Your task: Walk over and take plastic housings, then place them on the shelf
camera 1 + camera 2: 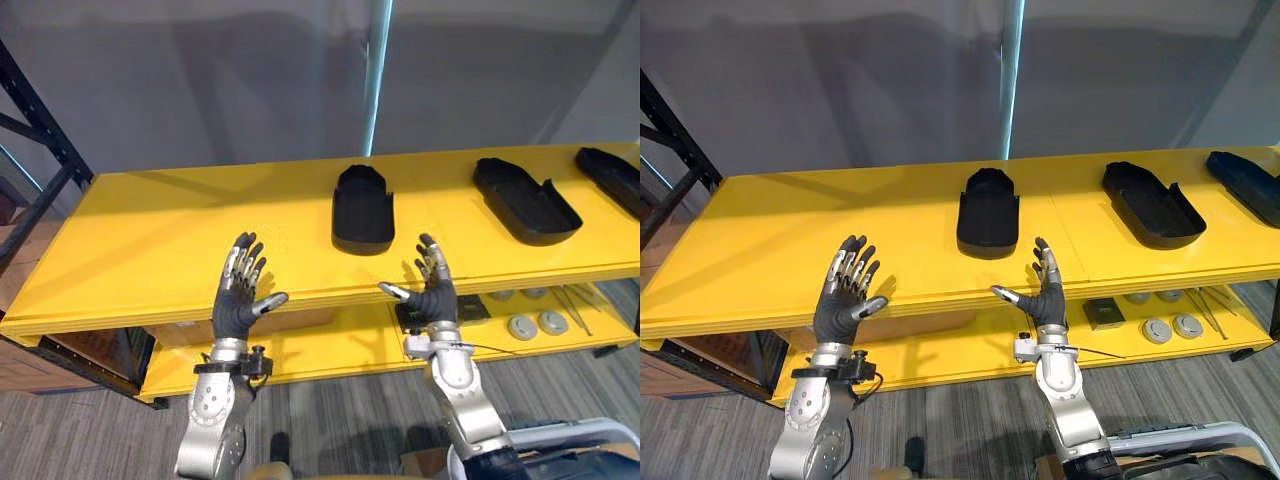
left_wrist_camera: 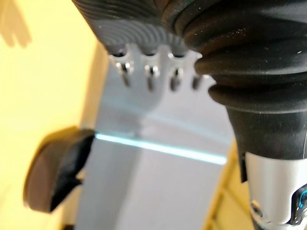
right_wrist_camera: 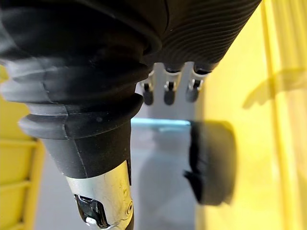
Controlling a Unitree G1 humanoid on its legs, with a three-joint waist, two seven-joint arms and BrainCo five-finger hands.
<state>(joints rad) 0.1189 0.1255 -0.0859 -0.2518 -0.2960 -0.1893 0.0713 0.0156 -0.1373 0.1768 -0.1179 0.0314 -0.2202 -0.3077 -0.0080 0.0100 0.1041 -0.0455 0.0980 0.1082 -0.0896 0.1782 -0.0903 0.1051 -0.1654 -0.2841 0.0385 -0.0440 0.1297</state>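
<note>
Three black plastic housings lie on the yellow shelf top (image 1: pixel 150 250): one in the middle (image 1: pixel 362 207), a second to its right (image 1: pixel 525 200), a third at the far right edge (image 1: pixel 612 178). My left hand (image 1: pixel 240 295) is raised at the shelf's front edge, fingers straight, holding nothing. My right hand (image 1: pixel 432 285) is raised the same way just right of it, a little short of the middle housing and empty. That middle housing also appears in the left wrist view (image 2: pixel 55 172) and the right wrist view (image 3: pixel 213 160).
A lower yellow shelf (image 1: pixel 330 345) carries grey round parts (image 1: pixel 536 324), a small dark square block (image 1: pixel 1103 312) and thin metal rods (image 1: pixel 580 300). A black rack frame (image 1: pixel 40 150) stands at the left. Grey wall panels rise behind; grey carpet lies below.
</note>
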